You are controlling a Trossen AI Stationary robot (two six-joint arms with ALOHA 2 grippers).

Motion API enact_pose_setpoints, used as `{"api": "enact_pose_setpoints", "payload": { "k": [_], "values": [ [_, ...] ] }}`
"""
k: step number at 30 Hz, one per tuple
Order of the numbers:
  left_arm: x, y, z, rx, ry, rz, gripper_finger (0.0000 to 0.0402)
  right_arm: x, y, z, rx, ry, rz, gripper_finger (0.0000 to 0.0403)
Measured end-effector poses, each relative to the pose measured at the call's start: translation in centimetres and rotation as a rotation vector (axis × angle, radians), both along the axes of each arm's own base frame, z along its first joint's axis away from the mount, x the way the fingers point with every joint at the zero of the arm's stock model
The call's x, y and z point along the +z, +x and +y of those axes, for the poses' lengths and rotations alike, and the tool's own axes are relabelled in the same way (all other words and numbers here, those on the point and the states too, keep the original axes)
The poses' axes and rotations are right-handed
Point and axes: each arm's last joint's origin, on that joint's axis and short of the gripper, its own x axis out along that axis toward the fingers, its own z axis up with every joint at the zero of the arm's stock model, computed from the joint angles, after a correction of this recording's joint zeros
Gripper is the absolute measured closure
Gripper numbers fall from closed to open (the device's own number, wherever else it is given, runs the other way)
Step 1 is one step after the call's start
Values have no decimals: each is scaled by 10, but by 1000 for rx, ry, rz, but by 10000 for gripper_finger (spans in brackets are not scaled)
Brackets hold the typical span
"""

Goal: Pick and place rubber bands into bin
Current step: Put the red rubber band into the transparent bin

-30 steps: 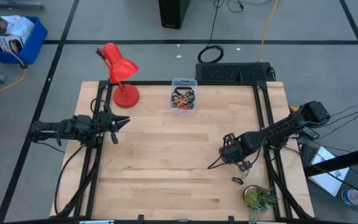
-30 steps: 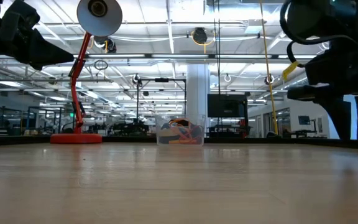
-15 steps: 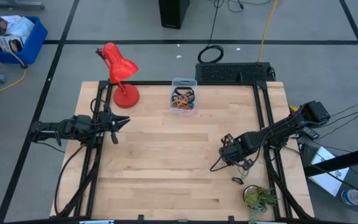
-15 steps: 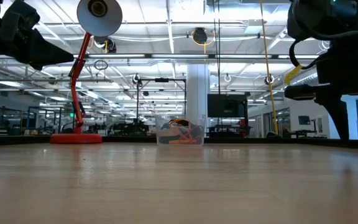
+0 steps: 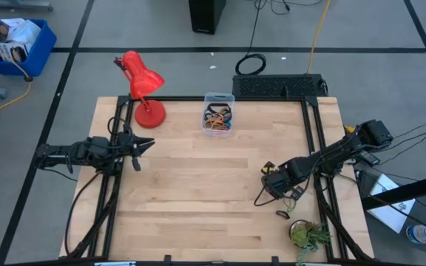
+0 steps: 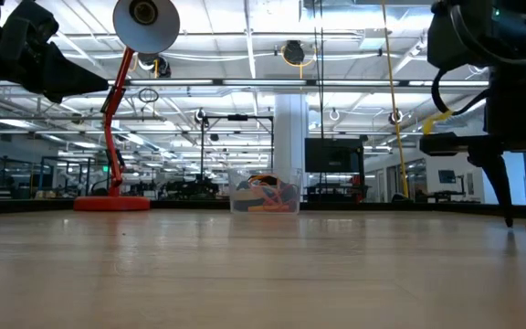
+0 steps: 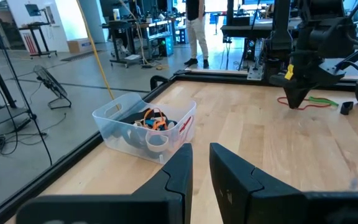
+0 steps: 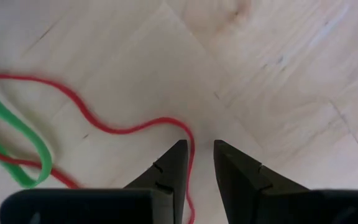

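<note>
Bench (image 5: 198, 185) contents match a second ago; only the right pincer (image 8: 196, 163) has descended, slightly parted and empty, over the red rubber band (image 8: 123, 129). Grasp is imminent. The left pincer (image 7: 201, 163), narrowly parted and empty, waits near the bin (image 5: 219, 112).

The right end effector (image 8: 196, 163) points down at the pale wooden bench (image 8: 291, 74), its two dark fingers (image 8: 169, 171) a narrow gap apart with wood showing between the tips. A thin red rubber band (image 8: 120, 130) lies flat on the bench in a wavy loop; one bend of it runs just beside the tip of one finger, inside the gap. A flat green rubber band (image 8: 14, 134) lies farther off, crossing over the red one near the picture's edge.
</note>
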Motion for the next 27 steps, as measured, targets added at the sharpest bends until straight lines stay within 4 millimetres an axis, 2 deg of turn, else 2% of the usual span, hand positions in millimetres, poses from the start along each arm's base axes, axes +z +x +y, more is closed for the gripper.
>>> {"api": "enact_pose_setpoints", "payload": {
  "k": [11, 19, 23, 27],
  "values": [
    [0, 0, 0, 0, -4, -1, 339, -15, -10, -2, -21, 61, 11, 334],
    [0, 0, 0, 1, -5, -1, 339, -24, -18, -4, -37, 70, 46, 395],
    [0, 0, 0, 1, -7, -2, 339, -25, -20, -4, -32, 66, 52, 396],
    [0, 0, 0, 1, -7, -2, 339, -25, -19, -4, -110, 71, 38, 401]
  ]
}}
